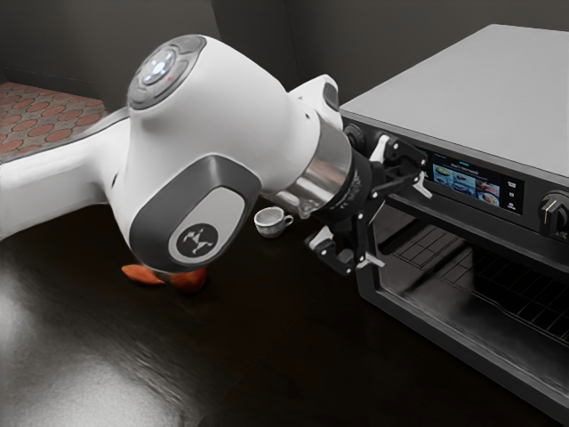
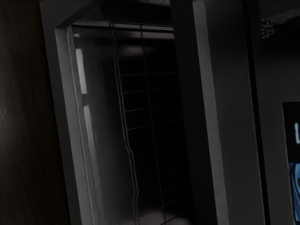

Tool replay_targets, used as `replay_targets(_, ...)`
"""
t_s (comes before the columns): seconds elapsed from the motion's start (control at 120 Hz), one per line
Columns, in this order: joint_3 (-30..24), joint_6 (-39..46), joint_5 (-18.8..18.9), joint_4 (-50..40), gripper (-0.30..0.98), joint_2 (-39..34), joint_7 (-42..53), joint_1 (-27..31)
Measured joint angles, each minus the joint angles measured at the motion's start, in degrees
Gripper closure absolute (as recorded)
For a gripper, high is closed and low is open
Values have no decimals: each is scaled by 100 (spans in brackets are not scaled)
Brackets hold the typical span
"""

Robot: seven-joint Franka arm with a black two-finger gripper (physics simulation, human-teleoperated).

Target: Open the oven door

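A: Door status?
B: Oven door (image 1: 444, 338) is on the oven's (image 1: 480, 80) front, below the display (image 1: 477, 187). Dark frame, wire rack (image 2: 123, 108) visible through it. Can't tell whether it's shut or slightly ajar.
A: Wrist view?
B: Pale edge along the frame, rack inside, paler strip (image 2: 213, 140) between rack and control panel. Very dark.
A: Gripper?
B: Gripper (image 1: 402, 224) is at the front's corner nearest the arm (image 1: 227, 116), fingers spread wide, nothing pinched. Can't confirm contact with the door.
A: Anything in the way?
B: The gripper covers part of the front's upper corner in the exterior view. Knob (image 1: 356, 135) close by there, another knob (image 1: 554, 213) past the display.
A: Rest of the table (image 1: 293, 356)?
B: White cup (image 1: 268, 223) upright, near the oven's side. Orange-red items (image 1: 142, 274) partly behind the arm; can't tell what they are.
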Motion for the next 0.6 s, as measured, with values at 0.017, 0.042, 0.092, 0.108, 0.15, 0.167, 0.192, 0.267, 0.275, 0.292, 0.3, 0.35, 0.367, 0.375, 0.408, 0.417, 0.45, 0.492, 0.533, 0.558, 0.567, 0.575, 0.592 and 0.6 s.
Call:
replay_targets(0.017,2,-5,-3,31,0,26,23,6)
replay_targets(0.042,4,-14,-7,76,0,61,57,15)
replay_targets(0.092,6,-33,-15,130,0,100,122,23)
replay_targets(0.108,7,-38,-18,140,0,109,143,25)
replay_targets(0.15,7,-50,-31,155,0,122,194,39)
replay_targets(0.167,7,-54,-36,158,0,127,213,46)
replay_targets(0.192,7,-60,-43,162,0,132,242,55)
replay_targets(0.267,8,-73,-68,166,0,145,331,69)
replay_targets(0.275,8,-74,-75,166,0,147,342,69)
replay_targets(0.292,8,-77,-88,167,0,152,361,70)
replay_targets(0.3,8,-78,-94,167,0,154,371,70)
replay_targets(0.35,7,-82,-128,163,0,169,428,98)
replay_targets(0.367,7,-83,-144,161,0,173,445,122)
replay_targets(0.375,7,-83,-153,159,0,175,454,134)
replay_targets(0.408,8,-85,-191,145,0,179,488,174)
replay_targets(0.417,8,-85,-200,136,0,181,497,182)
replay_targets(0.45,8,-86,-231,106,0,186,529,200)
replay_targets(0.492,8,-86,-260,60,0,196,566,206)
replay_targets(0.533,8,-86,-291,28,0,216,600,205)
replay_targets(0.558,7,-85,-327,15,0,236,620,204)
replay_targets(0.567,7,-85,-338,10,0,242,627,205)
replay_targets(0.575,6,-84,-351,5,0,247,633,208)
replay_targets(0.592,2,-82,-378,-11,0,255,645,216)
replay_targets(0.6,1,-81,-391,-21,0,258,651,220)
